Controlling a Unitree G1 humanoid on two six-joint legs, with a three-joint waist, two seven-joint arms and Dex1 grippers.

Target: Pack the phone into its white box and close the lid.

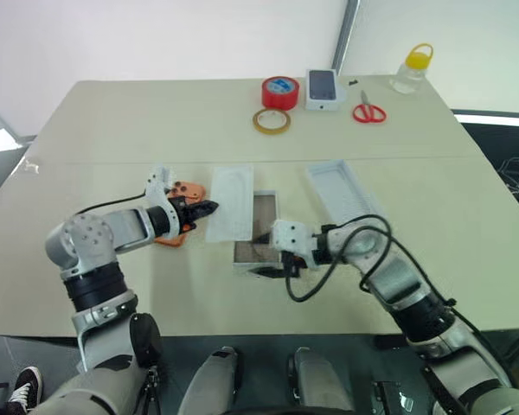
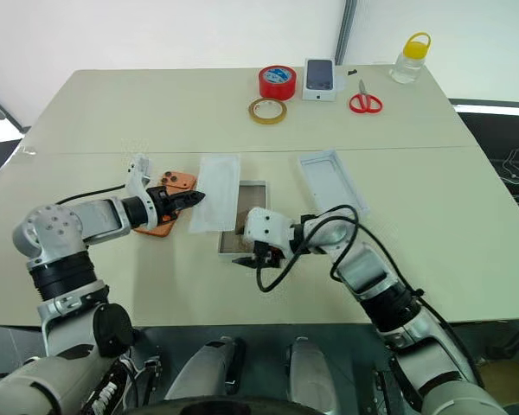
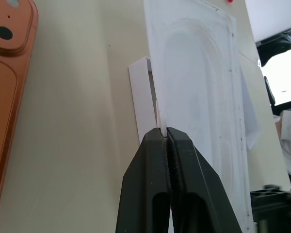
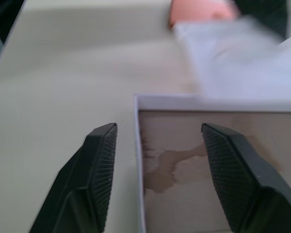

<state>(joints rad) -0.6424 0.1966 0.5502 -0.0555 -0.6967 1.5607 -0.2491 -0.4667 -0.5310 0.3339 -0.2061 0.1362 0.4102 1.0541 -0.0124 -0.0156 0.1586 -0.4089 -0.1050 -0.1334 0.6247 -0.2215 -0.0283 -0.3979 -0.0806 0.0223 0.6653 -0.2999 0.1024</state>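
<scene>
Phone (image 2: pixel 166 213), flat orange smartphone: lying on the table beside my left gripper (image 2: pixel 193 200), which pinches the thin white recessed insert (image 2: pixel 214 204) clear of the brown-floored white box (image 2: pixel 230 246); right gripper (image 4: pixel 157 160) gapes astride its wall; next, phone into tray.

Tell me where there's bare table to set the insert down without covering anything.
Bare table lies left of the phone out to the table's left edge, and on the right, beyond the lid. The middle is crowded: the insert pinched by the left gripper, the white box under the open right gripper. The far edge holds tape rolls and scissors.
</scene>
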